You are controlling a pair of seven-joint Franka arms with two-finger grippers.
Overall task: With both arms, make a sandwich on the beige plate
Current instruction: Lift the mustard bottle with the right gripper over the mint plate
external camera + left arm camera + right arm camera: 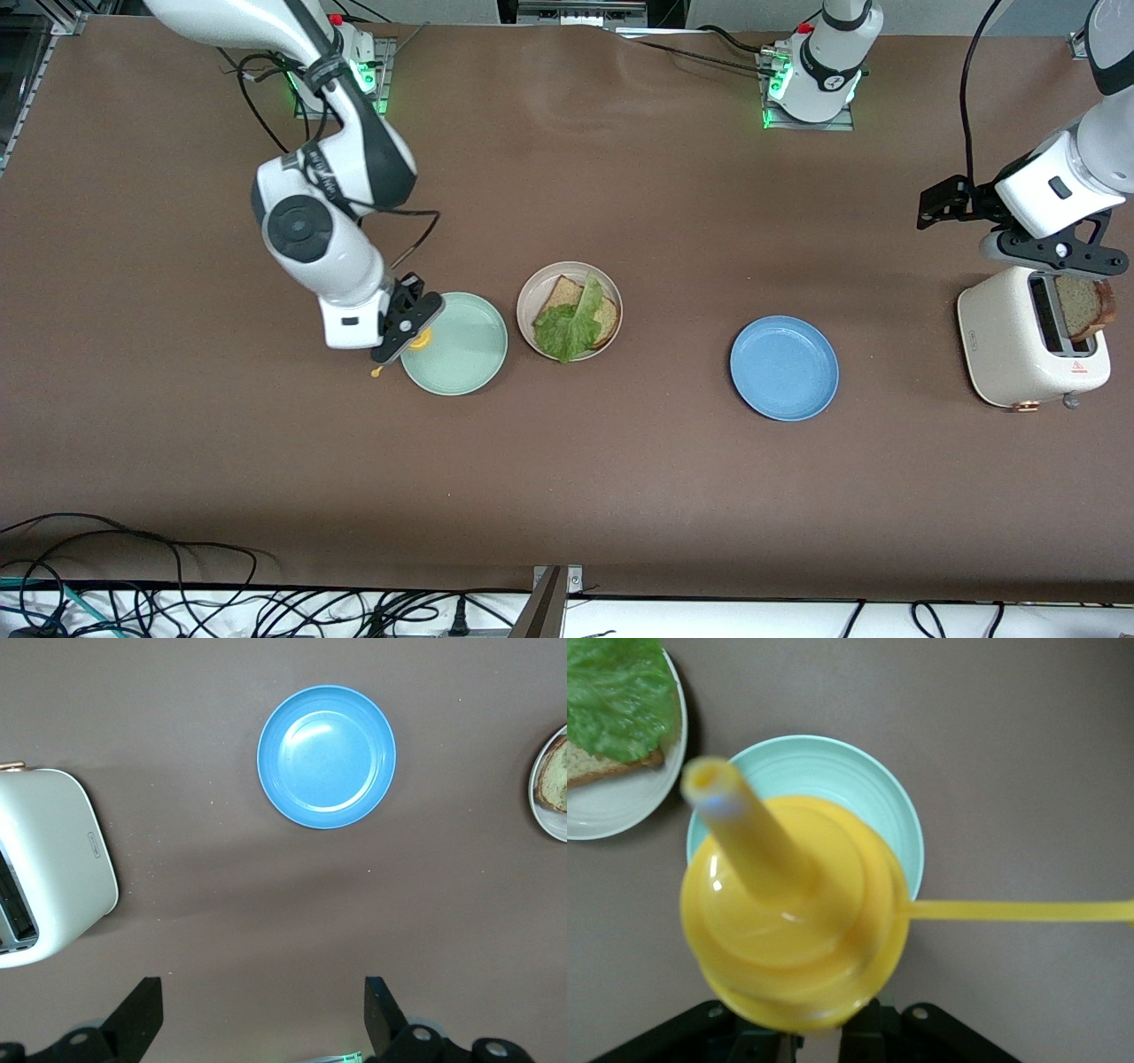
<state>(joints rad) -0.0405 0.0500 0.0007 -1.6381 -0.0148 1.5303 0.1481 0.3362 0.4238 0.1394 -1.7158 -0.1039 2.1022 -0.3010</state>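
The beige plate [526, 297] sits just left of the front view's centre, carrying one bread slice [556, 299] with a lettuce leaf [571, 325] draped over it; no top slice is on it yet. That second slice [1083, 306] stands in the toaster [1001, 341] at the frame's right edge.

The right gripper [403, 330], left of centre, is clamped on a yellow squeeze bottle [793, 904] held over the rim of the mint-green plate [461, 350]. The left gripper [261, 1014], fingers spread wide and empty, hangs at the right of the front view above the toaster; its wrist view looks down on the blue plate [326, 756].

Risks: squeezing the bottle where it is would put sauce on the mint-green plate, not the sandwich. The toasted slice could crumble or slip if pinched near its edge, and a careless drop could shift the lettuce off the plate.
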